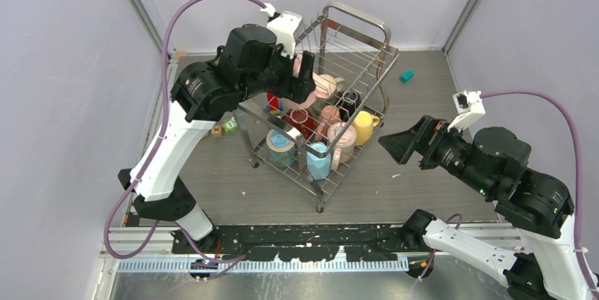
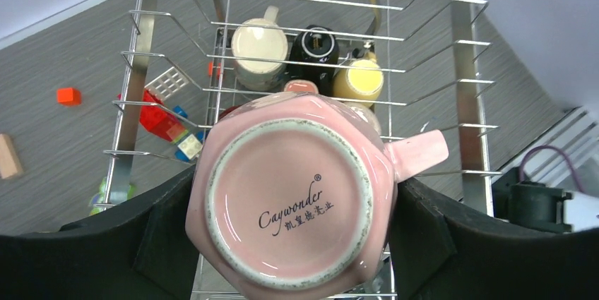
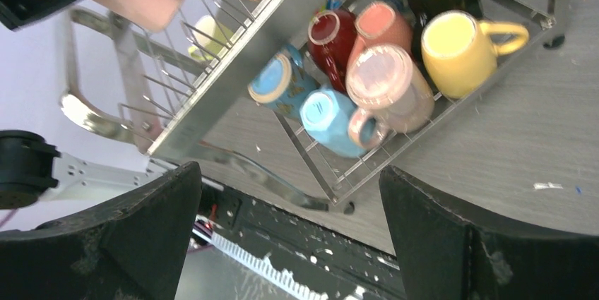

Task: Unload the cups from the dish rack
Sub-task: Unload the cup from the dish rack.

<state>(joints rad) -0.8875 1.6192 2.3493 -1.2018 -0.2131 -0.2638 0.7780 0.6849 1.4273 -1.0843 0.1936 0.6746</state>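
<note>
Currently, the left gripper (image 2: 293, 233) is clamped on a glossy pink ceramic mug (image 2: 289, 194) with faceted walls, its matte black pads (image 2: 166, 236) pressing on opposite sides. The mug's base faces the wrist camera: a round recessed disc ringed by a rough, speckled unglazed foot. The stubby handle projects to the right in that view. The base carries the script mark "Caywonder" with a registered symbol, above a line of Chinese characters. The mug hangs over the rectangular bright steel-wire dish rack (image 2: 466, 102), apparently clear of its top wires. In the rack below lie a rounded yellow mug (image 3: 459, 49), a faceted light blue mug (image 3: 328, 120), a dark red mug (image 3: 332, 35), a cream mug (image 2: 259, 46) and a black mug (image 2: 316, 46). The right gripper (image 3: 288, 180) stands wide apart and empty, near the rack, over the grey wood-grain table (image 3: 508, 138).
</note>
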